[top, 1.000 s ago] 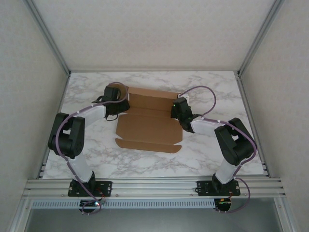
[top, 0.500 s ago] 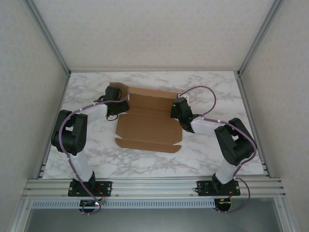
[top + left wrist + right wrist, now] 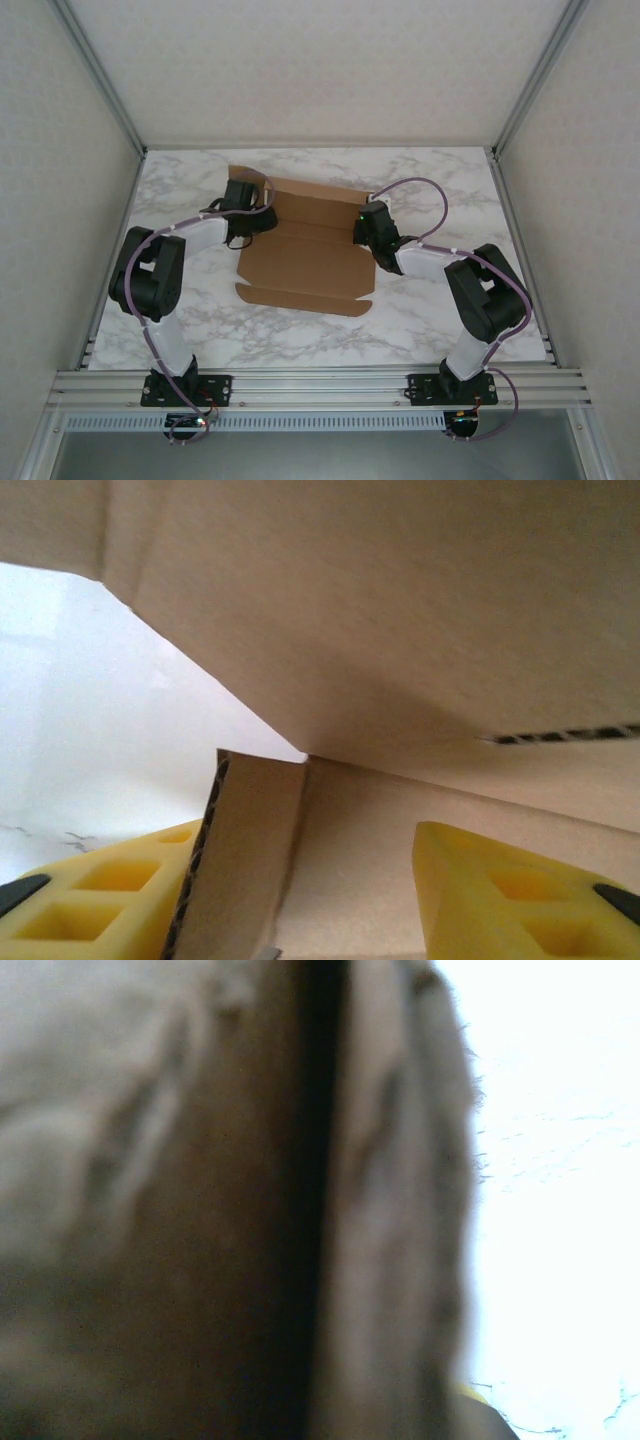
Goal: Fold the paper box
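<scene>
The paper box (image 3: 305, 262) is a brown die-cut cardboard sheet lying mostly flat in the middle of the marble table. Its far panel and far-left flap (image 3: 238, 173) are tilted upward. My left gripper (image 3: 240, 196) is at that far-left corner. In the left wrist view it (image 3: 310, 852) is open, with its yellow fingers (image 3: 100, 905) apart. A corrugated flap edge (image 3: 235, 860) stands against the left finger, and a cardboard panel (image 3: 400, 610) leans overhead. My right gripper (image 3: 367, 226) rests at the sheet's right edge. In the right wrist view blurred cardboard (image 3: 200, 1210) presses close and hides its fingers.
The marble table (image 3: 450, 190) has bare room to the left, right and front of the sheet. White enclosure walls and aluminium posts (image 3: 515, 90) ring the table. An aluminium rail (image 3: 320, 385) runs along the near edge by the arm bases.
The left arm has swung slightly right and forward at the far-left corner. The flap there now stands higher. The right arm has barely moved.
</scene>
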